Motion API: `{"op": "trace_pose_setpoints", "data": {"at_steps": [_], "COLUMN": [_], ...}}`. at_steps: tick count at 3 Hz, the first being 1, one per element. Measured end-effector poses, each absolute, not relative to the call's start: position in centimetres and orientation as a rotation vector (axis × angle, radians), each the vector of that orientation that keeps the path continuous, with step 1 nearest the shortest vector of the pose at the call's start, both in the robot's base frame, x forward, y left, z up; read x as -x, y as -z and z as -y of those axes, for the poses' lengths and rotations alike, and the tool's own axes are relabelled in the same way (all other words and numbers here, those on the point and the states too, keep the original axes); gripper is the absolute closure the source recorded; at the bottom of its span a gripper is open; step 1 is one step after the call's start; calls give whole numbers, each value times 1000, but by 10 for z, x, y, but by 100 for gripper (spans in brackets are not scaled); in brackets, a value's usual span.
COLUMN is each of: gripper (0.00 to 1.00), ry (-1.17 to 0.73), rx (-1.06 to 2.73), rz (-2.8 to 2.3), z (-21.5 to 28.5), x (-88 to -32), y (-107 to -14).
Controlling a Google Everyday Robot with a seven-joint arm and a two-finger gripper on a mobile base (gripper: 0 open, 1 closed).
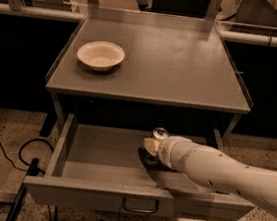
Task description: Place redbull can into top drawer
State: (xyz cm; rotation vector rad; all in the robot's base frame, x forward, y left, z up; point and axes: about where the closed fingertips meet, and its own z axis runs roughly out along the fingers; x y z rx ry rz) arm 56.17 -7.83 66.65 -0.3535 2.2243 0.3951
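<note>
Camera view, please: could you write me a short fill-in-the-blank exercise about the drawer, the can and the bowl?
1. The drawer under the table is pulled ____.
2. The gripper is at the can, and both are ____ the drawer.
3. The bowl on the table has ____ in it.

Missing words: open; inside; nothing.

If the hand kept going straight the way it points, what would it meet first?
Probably the redbull can, right at the hand tip inside the top drawer; past it, the drawer's floor.
</note>
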Motion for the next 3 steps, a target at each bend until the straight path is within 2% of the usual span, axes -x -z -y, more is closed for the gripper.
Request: {"op": "trace_pose_setpoints", "data": {"at_steps": [1, 3], "gripper": [100, 59], "ry": [-389, -389], "rx": [336, 335], "rz": [-2226, -2226], "z": [78, 78], "x": [-559, -559], "y": [-663, -663]}}
